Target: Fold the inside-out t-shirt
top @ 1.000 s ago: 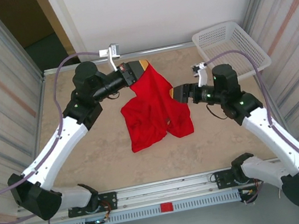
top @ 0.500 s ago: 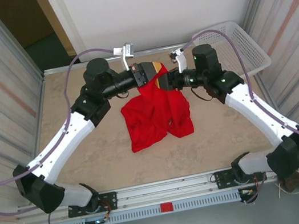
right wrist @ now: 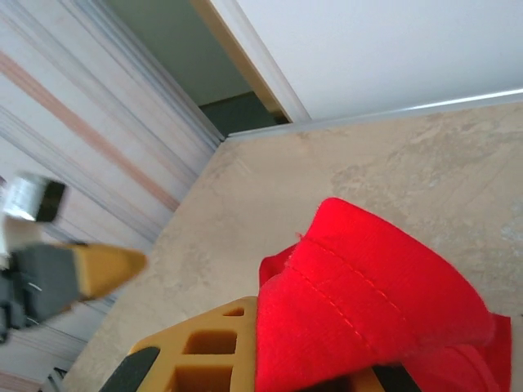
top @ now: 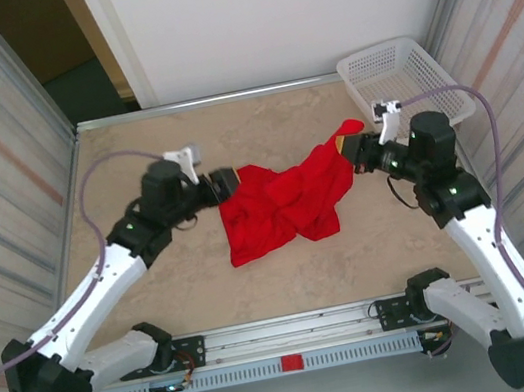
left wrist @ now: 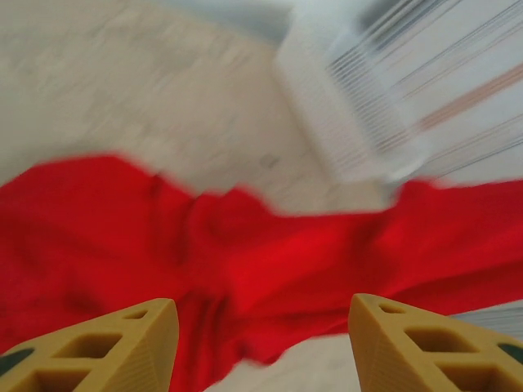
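Note:
The inside-out t-shirt point(top: 279, 203) is bright red and lies crumpled mid-table, one edge stretched up and to the right. My right gripper point(top: 348, 145) is shut on that stitched hem point(right wrist: 368, 302), which bulges over its tan finger point(right wrist: 204, 351). At the shirt's left edge my left gripper point(top: 224, 184) stands open. In the left wrist view its two tan fingertips point(left wrist: 139, 343) are wide apart with nothing between them, and the red cloth point(left wrist: 245, 245) lies just ahead of them, blurred. No print is visible on the shirt.
A white mesh basket point(top: 404, 79) stands at the back right corner, close behind the right gripper. The beige table point(top: 176, 282) is walled by striped panels left and right. My left gripper point(right wrist: 82, 269) appears at the left of the right wrist view.
The left gripper let go of the shirt's raised edge and swung down to the left. The right gripper closed on that edge and pulled it right, toward the basket.

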